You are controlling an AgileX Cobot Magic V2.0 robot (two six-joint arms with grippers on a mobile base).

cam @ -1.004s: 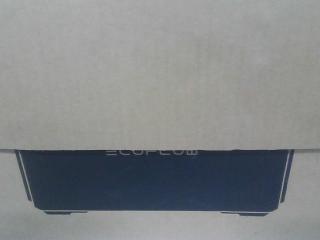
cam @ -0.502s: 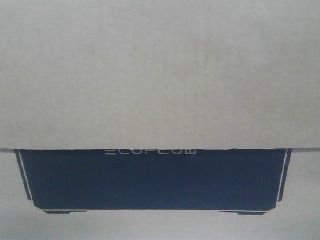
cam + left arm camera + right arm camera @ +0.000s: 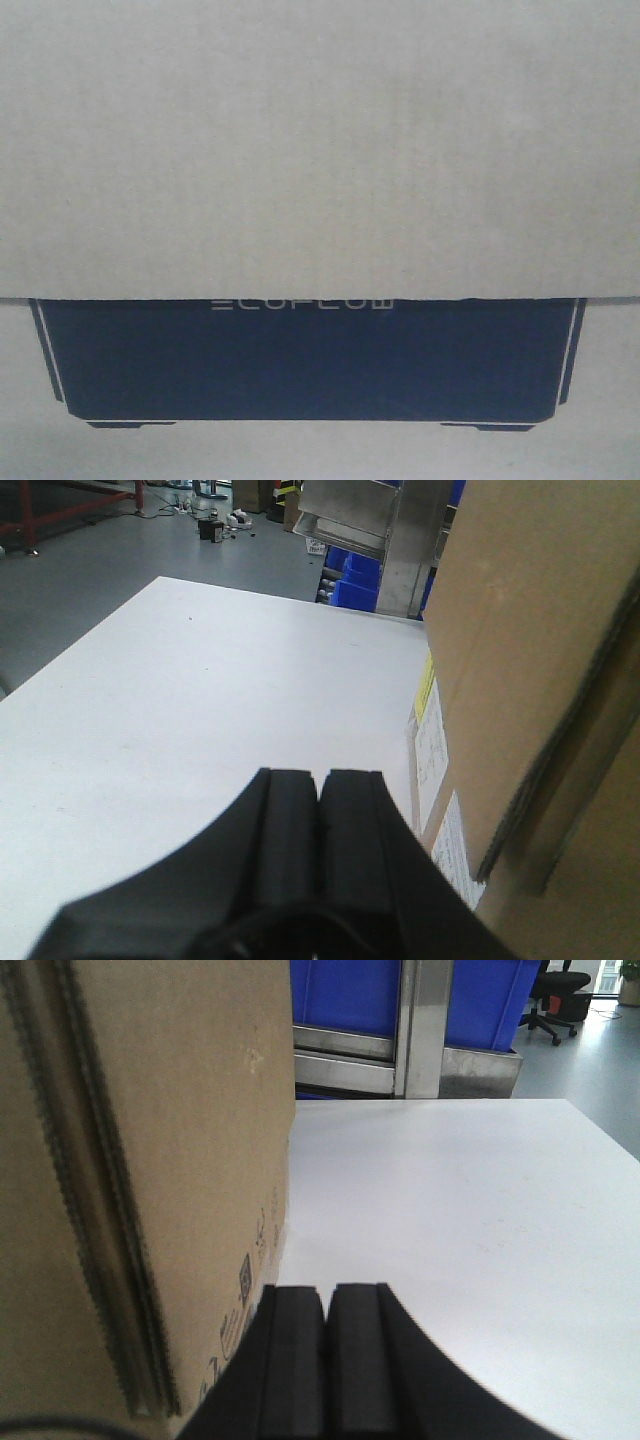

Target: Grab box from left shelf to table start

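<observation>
Here your left gripper [image 3: 318, 785] and right gripper [image 3: 328, 1300] both have their jaws pressed together, holding nothing. The box [image 3: 320, 150] stands on the white table [image 3: 200, 700] between them, its side just right of the left jaws and just left of the right ones. You have bare tabletop outward on both sides. Beyond the far edge, blue bins [image 3: 345, 995] sit in a metal shelf [image 3: 345, 1045].
</observation>
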